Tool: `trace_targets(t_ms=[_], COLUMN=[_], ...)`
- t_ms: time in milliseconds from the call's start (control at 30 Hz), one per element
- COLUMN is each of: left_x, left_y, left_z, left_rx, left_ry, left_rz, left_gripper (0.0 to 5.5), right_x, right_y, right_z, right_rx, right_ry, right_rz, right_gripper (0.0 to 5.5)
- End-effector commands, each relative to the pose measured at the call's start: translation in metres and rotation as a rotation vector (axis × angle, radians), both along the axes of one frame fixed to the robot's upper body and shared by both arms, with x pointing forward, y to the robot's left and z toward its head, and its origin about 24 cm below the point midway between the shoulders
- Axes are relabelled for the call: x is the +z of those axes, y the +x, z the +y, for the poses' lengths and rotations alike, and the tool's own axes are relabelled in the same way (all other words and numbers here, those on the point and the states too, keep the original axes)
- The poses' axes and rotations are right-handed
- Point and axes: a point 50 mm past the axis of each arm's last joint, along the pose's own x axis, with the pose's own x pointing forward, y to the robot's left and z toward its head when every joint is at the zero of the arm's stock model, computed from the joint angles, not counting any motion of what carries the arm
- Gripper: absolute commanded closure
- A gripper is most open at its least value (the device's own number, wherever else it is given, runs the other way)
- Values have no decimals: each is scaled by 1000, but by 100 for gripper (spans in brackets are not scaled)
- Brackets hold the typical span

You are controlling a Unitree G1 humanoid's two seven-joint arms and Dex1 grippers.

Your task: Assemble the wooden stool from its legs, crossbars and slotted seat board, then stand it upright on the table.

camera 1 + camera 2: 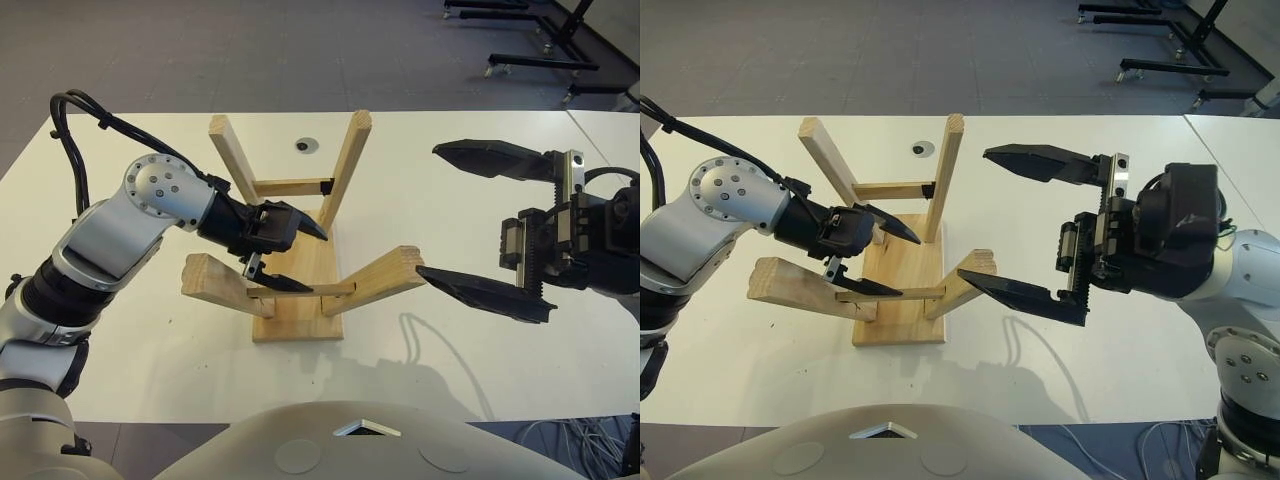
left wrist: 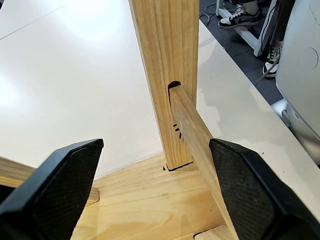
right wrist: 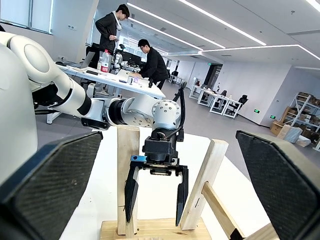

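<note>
The wooden stool lies upside down, its seat board (image 1: 298, 325) flat on the white table (image 1: 450, 350) and its legs pointing up. Far legs (image 1: 345, 170) are joined by a crossbar (image 1: 290, 187); near legs (image 1: 385, 278) by another crossbar (image 1: 300, 291). My left gripper (image 1: 315, 262) is open over the seat board between the legs, one finger just above the near crossbar. The left wrist view has a leg (image 2: 165, 75) with a crossbar (image 2: 192, 130) seated in its slot, between my open pads (image 2: 55, 185). My right gripper (image 1: 428, 212) stands wide open right of the stool, its lower finger close to the near right leg.
A small round hole (image 1: 303, 145) sits in the table beyond the stool. Another white table (image 1: 610, 130) adjoins at the far right. Black wheeled frames (image 1: 530, 50) stand on the floor behind. Bare tabletop lies left and right of the stool.
</note>
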Motion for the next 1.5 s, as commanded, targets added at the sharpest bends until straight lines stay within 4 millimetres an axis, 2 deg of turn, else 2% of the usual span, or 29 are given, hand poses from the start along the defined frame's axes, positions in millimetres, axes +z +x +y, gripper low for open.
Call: trace_targets(t_ms=[33,167,367,600,667,767,833,867,967,1067,1167,1300,1500], left_x=[-17,-1,11,23,24,29,31,32,36,32,25,15,8], left_y=[1,-1,-7,-8,-5,-3,0,-1,-21,-41,-52,-55,-55], left_z=[15,16,15,17,23,42,62,78,122,144,153,160,147], left_rx=[122,130,172,227,267,337,440,498,592,631,651,680,621], left_ry=[59,-23,-155,-303,-313,-359,-390,-411,-434,-411,-438,-475,-461], left_rz=[84,81,100,147,141,128,106,92,72,98,157,218,289], left_gripper=[162,162,162,162,162,162,162,162,162,162,162,162,162], right_x=[-8,-11,-5,-11,-12,-15,-18,-23,-41,-55,-64,-71,-81], right_y=[2,3,7,11,11,12,10,9,4,0,0,4,21], right_z=[-10,-18,-23,-28,-32,-44,-55,-63,-84,-89,-87,-85,-78], right_rx=[-46,-61,-49,-70,-77,-117,-139,-157,-209,-205,-187,-177,-158], right_ry=[0,-8,65,68,69,97,98,94,74,34,26,32,35], right_rz=[10,17,31,64,71,91,109,129,205,248,263,269,255], right_gripper=[58,58,58,58,58,58,58,58,58,58,58,58,58])
